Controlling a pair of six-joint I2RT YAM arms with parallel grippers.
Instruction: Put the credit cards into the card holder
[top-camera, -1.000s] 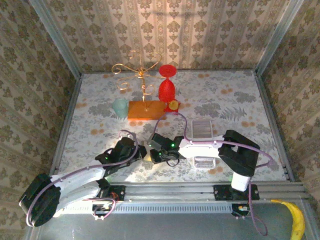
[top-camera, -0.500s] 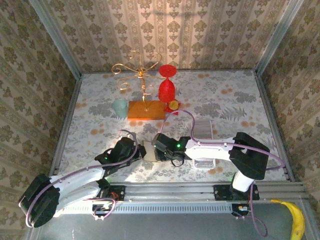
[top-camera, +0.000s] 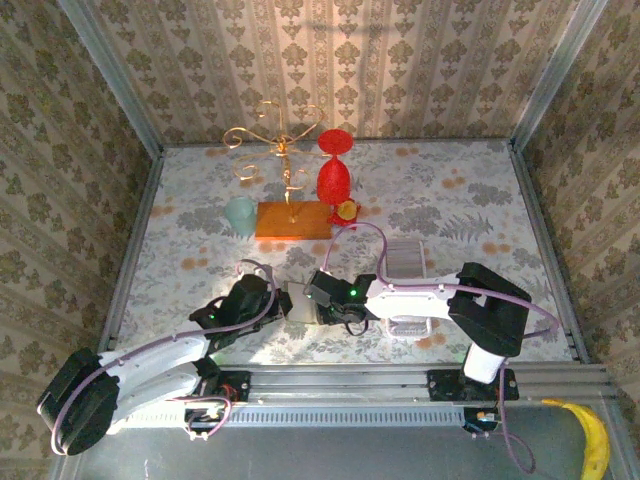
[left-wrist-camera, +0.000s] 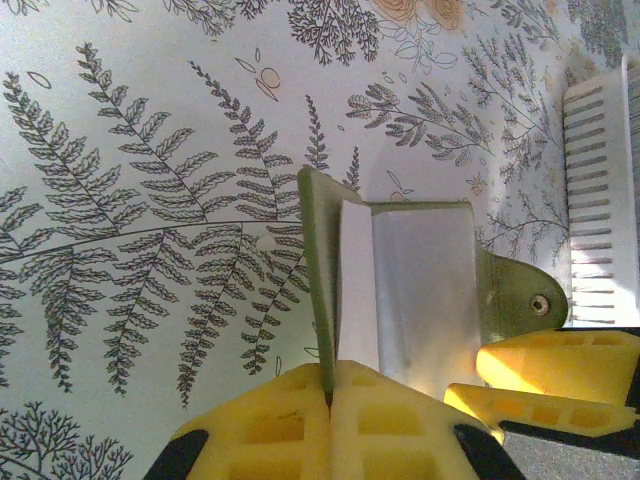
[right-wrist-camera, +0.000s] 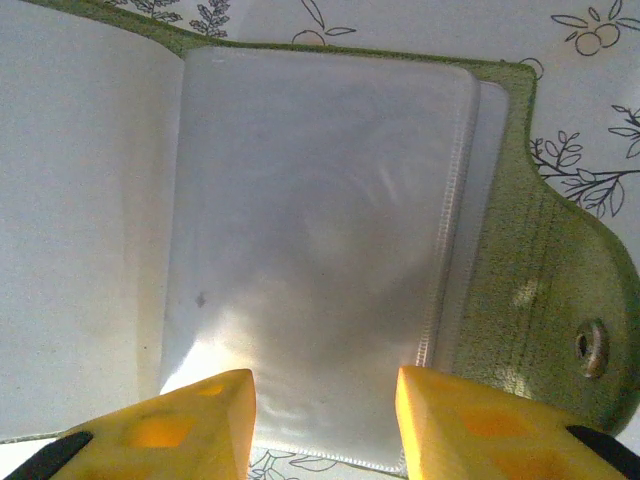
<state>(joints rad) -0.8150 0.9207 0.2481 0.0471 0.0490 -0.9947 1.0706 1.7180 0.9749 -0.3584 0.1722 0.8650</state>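
Note:
The card holder (left-wrist-camera: 420, 285) lies open on the table, olive green with clear plastic sleeves and a snap tab (right-wrist-camera: 590, 345). My left gripper (left-wrist-camera: 330, 372) is shut on the edge of its green cover flap (left-wrist-camera: 312, 260) and holds that flap upright. My right gripper (right-wrist-camera: 325, 385) is open, with its yellow fingertips (right-wrist-camera: 205, 410) hovering over the near edge of the top clear sleeve (right-wrist-camera: 320, 230) and nothing between them. From above, the left gripper (top-camera: 280, 302) and right gripper (top-camera: 318, 308) meet at the holder (top-camera: 298, 298). The credit cards are out of view.
A white ribbed rack (top-camera: 405, 258) lies right of the holder and continues under the right arm. At the back stand an orange base with a gold wire stand (top-camera: 290, 218), a red goblet (top-camera: 334, 175) and a pale cup (top-camera: 240, 213).
The right gripper's jaws have spread apart over the sleeve and its arm has shifted a little. The left gripper has closed fully on the cover flap.

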